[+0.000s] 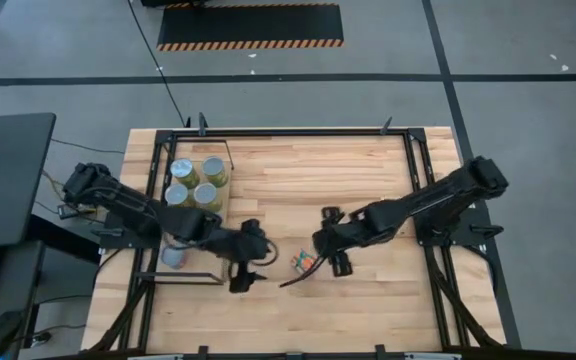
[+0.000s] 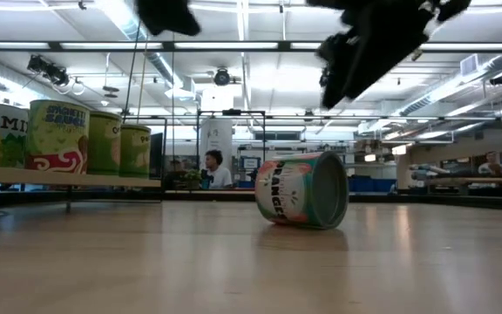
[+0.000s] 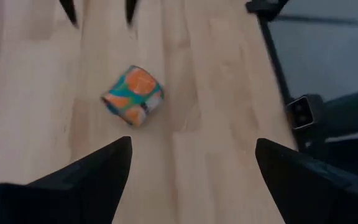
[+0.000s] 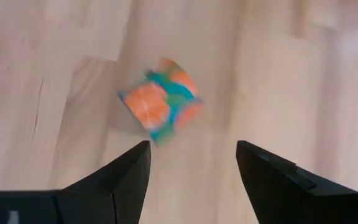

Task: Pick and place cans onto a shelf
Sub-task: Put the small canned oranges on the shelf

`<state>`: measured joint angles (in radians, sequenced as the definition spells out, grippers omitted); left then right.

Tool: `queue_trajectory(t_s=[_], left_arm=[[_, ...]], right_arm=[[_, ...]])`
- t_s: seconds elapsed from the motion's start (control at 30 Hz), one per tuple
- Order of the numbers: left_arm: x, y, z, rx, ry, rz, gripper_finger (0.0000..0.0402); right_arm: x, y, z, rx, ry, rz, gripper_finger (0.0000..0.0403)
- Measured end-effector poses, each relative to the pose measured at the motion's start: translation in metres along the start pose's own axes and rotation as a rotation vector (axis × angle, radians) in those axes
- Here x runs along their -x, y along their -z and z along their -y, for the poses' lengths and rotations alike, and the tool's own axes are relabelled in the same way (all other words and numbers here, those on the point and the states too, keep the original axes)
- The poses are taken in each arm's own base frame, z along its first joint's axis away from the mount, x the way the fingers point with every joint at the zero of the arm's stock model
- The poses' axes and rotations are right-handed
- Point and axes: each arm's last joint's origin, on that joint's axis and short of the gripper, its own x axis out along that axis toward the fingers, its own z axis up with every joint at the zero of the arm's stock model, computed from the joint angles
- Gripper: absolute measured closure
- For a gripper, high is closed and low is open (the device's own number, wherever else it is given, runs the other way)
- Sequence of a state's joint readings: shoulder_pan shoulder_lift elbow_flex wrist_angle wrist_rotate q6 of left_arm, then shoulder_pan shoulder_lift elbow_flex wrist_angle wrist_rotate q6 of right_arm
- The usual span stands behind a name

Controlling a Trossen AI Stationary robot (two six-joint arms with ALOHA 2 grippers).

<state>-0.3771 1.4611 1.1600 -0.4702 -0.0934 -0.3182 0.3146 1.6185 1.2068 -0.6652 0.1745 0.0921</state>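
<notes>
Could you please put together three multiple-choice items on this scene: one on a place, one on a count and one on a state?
1. Where is the orange can?
A. on the shelf
B. on the table between the grippers
C. in a gripper

2. How many cans on the shelf show from above?
A. two
B. five
C. nine

3. How is the orange can lying?
A. upright
B. on its side
C. stacked on another

Answers:
1 B, it lies between the left gripper and right gripper.
2 B, five tops show from above.
3 B, the low view shows it tipped.

A can (image 2: 303, 189) lay on its side mid-table; more cans (image 2: 57, 136) stood on the shelf (image 2: 68, 180) by the left edge.
</notes>
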Motion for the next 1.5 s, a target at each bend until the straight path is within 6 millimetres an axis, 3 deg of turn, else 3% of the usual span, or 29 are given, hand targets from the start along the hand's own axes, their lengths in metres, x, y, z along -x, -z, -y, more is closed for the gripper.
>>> queue_trajectory(t_s=[0.13,0.27,0.43,0.57,0.77,1.5], left_arm=[[-0.018,-0.023,-0.015,-0.122,0.000,-0.011,0.0054],[-0.050,-0.045,-0.028,-0.193,0.025,-0.053,0.0054],[-0.091,-0.070,-0.036,-0.298,0.000,-0.100,0.0054],[-0.126,-0.074,-0.040,-0.386,0.025,-0.148,0.0054],[-0.145,-0.068,-0.041,-0.477,0.039,-0.222,0.0053],[-0.193,-0.031,-0.053,-0.537,0.041,-0.407,0.0053]], right_arm=[[0.050,0.017,0.006,-0.128,0.034,-0.019,0.0158],[0.087,0.037,0.011,-0.233,0.062,-0.010,0.0158],[0.118,0.056,0.017,-0.316,0.114,0.016,0.0158],[0.134,0.064,0.023,-0.369,0.149,0.055,0.0158],[0.145,0.070,0.023,-0.381,0.147,0.084,0.0158],[0.140,0.067,0.020,-0.396,0.150,0.076,0.0158]])
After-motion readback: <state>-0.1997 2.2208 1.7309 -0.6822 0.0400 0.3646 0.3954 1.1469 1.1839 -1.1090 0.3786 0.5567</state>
